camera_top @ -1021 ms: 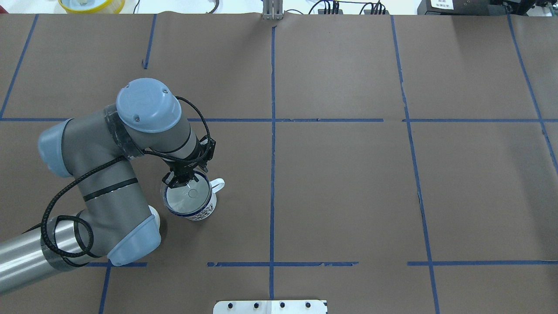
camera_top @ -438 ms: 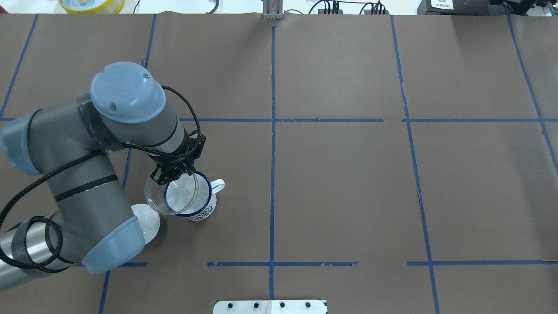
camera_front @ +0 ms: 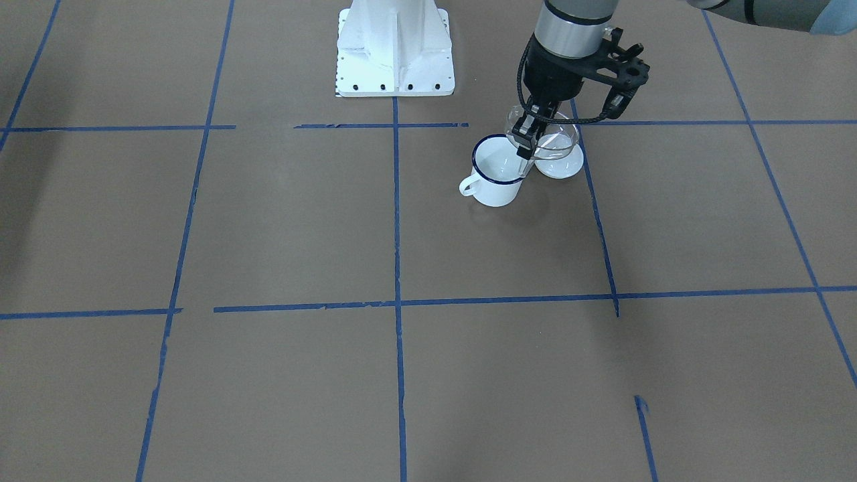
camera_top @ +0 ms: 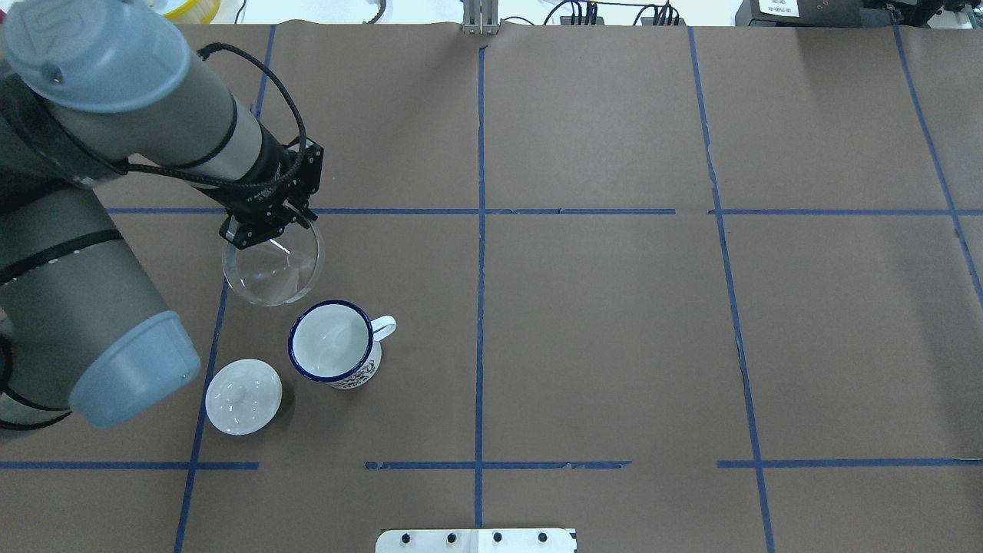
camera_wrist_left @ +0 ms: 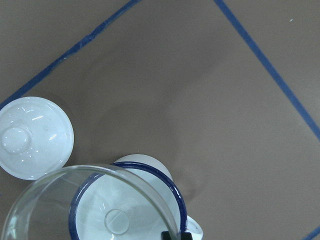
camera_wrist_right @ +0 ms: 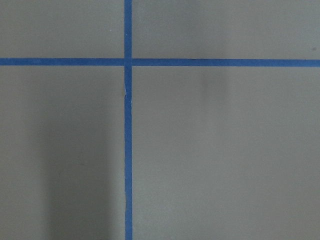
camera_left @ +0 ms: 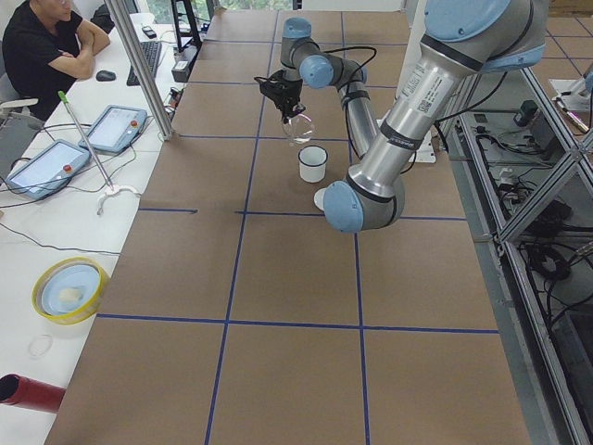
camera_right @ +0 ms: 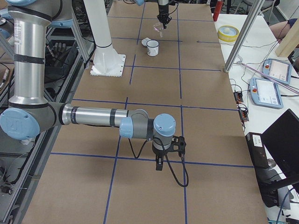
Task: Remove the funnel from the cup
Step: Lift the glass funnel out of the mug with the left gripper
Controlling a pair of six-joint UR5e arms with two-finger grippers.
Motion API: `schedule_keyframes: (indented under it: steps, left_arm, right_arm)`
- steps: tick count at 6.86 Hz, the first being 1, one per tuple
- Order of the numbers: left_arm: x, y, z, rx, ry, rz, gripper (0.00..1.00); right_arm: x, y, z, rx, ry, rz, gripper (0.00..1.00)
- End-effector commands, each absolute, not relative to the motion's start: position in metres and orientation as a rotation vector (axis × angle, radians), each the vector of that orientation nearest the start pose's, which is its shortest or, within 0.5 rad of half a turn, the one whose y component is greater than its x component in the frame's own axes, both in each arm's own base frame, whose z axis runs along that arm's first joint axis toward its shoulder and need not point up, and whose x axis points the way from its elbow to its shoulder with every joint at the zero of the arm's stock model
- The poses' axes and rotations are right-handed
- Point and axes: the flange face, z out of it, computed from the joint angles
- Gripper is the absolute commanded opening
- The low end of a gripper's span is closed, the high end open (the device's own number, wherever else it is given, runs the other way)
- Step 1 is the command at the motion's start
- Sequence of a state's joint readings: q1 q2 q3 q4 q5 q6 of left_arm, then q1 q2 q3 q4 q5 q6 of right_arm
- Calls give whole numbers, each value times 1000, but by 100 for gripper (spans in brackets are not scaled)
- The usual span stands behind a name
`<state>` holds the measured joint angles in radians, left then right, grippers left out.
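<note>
The clear plastic funnel hangs in the air, clear of the cup, pinched at its rim by my left gripper, which is shut on it. The white enamel cup with a dark blue rim stands upright and empty on the table, handle to the right. In the front view the funnel is above and beside the cup. In the left wrist view the funnel's rim overlaps the cup's rim below. My right gripper hovers far off over bare table; it is open.
A round white knobbed lid lies on the table left of the cup. The robot's white base plate sits at the table's near edge. A yellow bowl is beyond the far edge. An operator sits at a side desk.
My left gripper has lifted the funnel out of the cup and carried it up and toward the far left. The arm no longer covers the white lid.
</note>
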<state>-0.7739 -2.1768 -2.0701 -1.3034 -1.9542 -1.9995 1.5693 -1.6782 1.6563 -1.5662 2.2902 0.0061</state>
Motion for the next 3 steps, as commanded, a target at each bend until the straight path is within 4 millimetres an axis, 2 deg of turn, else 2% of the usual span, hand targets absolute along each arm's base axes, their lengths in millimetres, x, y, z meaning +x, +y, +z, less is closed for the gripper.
schedule_keyframes:
  steps: [1,2,3]
  left_arm:
    - [302,-502,154,-79,1117,-997,0]
    - [322,-531,178,-51,1202,-1043,0]
    - [336,-549,216,-24,1270,-1034,0]
  right_arm:
    - [67,-445,671,-20,-719,11,100]
    - [67,-445,671,-20,-719,11,100]
    - [67,-445,670,-19,-719,10,100]
